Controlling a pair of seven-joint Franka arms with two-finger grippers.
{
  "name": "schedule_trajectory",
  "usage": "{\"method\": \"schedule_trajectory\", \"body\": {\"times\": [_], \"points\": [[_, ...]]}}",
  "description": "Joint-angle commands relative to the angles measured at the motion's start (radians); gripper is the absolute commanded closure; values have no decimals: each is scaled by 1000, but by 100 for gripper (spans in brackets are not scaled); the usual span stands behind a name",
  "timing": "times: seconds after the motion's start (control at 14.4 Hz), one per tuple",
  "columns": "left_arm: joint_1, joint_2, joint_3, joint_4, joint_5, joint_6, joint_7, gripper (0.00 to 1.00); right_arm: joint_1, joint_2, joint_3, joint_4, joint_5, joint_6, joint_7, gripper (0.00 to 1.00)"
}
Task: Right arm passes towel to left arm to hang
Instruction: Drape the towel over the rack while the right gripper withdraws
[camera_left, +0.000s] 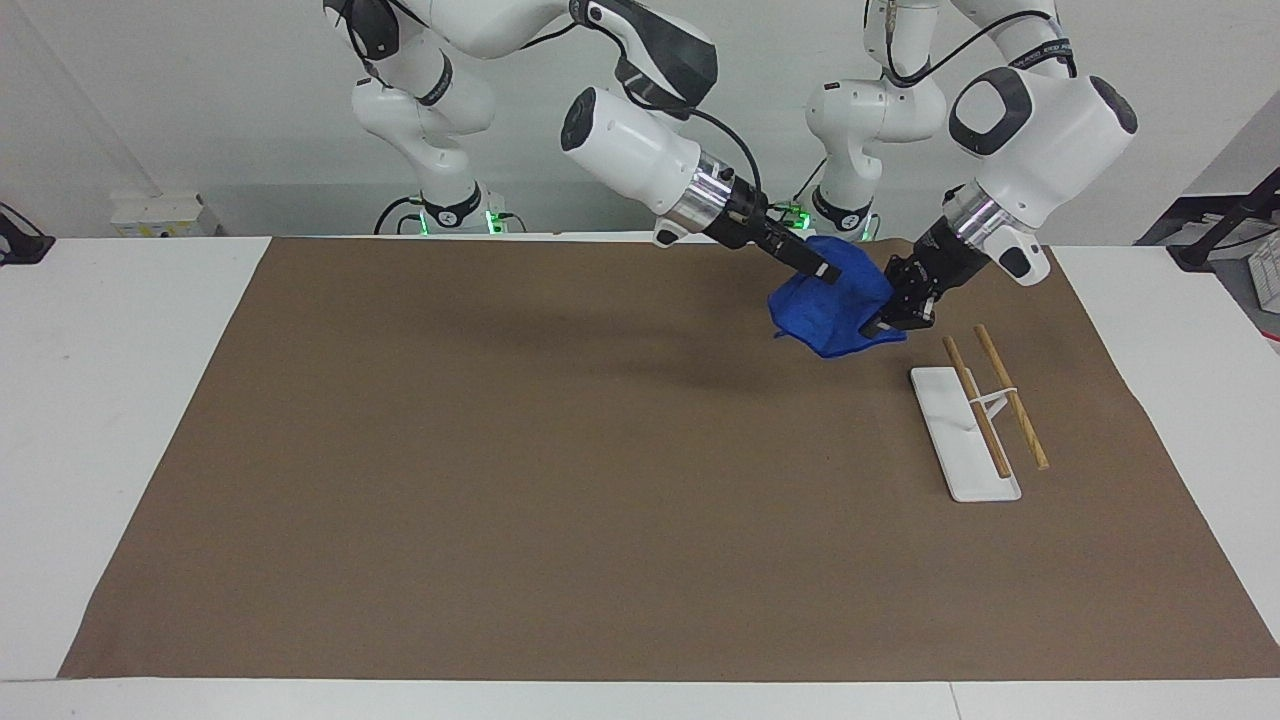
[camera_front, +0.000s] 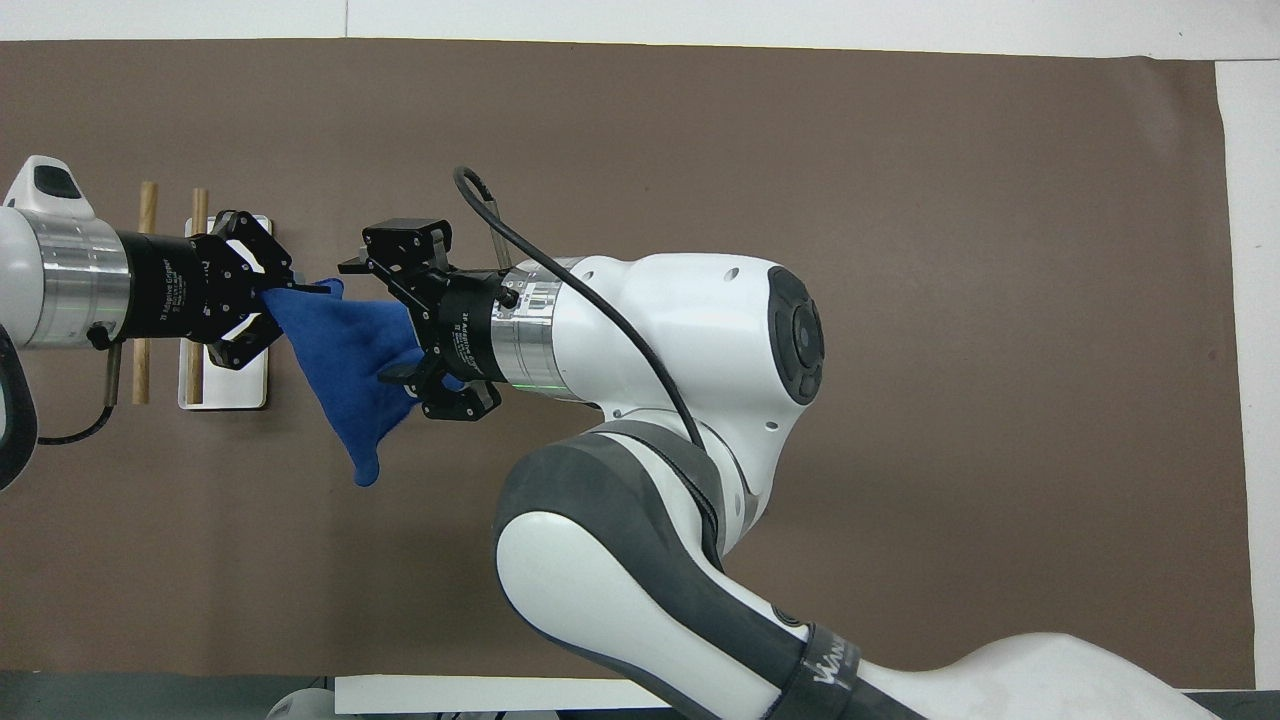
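The towel (camera_front: 345, 365) hangs in the air over the mat (camera_left: 560, 480), toward the left arm's end of the surface, just beside the rack (camera_left: 965, 432). It spreads into a triangle, its tail drooping toward the robots. The left gripper (camera_front: 275, 303) pinches its upper corner, fingers pressed together on the cloth. The right gripper (camera_front: 385, 325) stands with fingers spread wide about the cloth's other edge; whether they touch it is hard to tell. Part of the rack's rods is hidden under the left gripper from overhead.
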Motion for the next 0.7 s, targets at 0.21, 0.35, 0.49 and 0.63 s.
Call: {"method": "schedule_trajectory", "body": {"times": [0.21,0.35,0.49,0.63], "points": [[49,16,-1,14,17,60,174,100,-42,-102,-80,-166,-132,-11,-410,0],[84,10,-1,-6,19,58,201,99,-39,-146,-166,-232,-132,-20,-638,0],[117,12,-1,-9,17,81,120,99,-39,-191,-273,-293,-132,-73,-885,0],[121,3,-1,-44,17,135,19,99,-38,-222,-378,-306,-132,-214,-1076,0]]}}
